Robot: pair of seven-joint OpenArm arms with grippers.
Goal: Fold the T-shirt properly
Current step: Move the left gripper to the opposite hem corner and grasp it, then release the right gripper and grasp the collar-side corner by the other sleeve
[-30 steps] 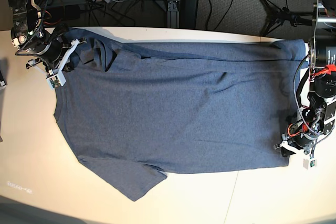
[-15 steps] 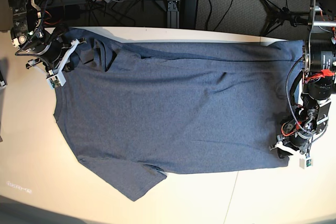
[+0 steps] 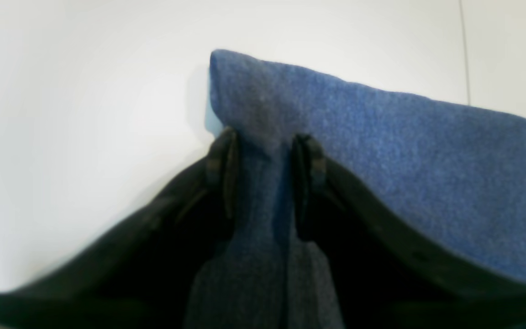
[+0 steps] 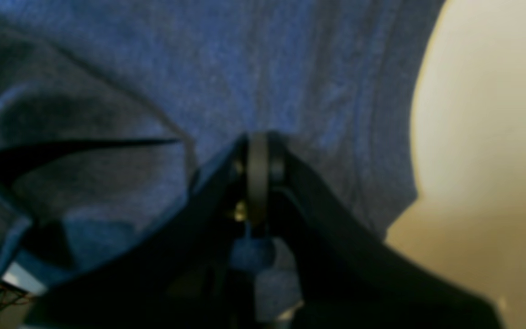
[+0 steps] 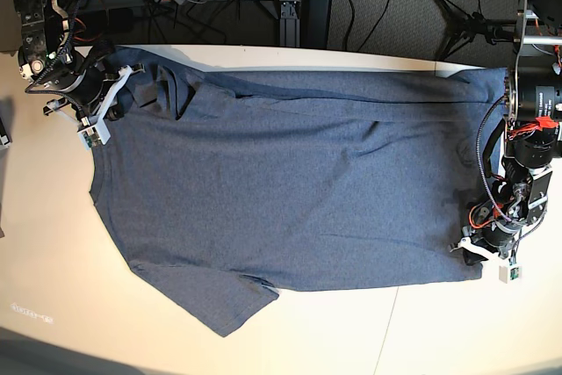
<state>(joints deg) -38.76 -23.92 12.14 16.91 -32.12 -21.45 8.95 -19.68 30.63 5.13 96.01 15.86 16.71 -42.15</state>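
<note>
The right wrist view is blurred: the T-shirt (image 4: 290, 68) shows only as soft blue folds. In the left wrist view its cloth (image 3: 381, 151) runs off the right edge. No lettering can be made out.

The left end effector (image 5: 482, 250) has slid inward along the desk onto the T-shirt (image 5: 299, 182) hem corner, jaws narrowing around the cloth.

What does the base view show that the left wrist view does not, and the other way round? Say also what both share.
Only the base view shows the whole T-shirt spread on the table, the right gripper at its far corner, and cables behind. Only the left wrist view shows the left gripper with its jaws astride a raised fold at the hem corner. Both show blue-grey cloth on a pale table.
</note>
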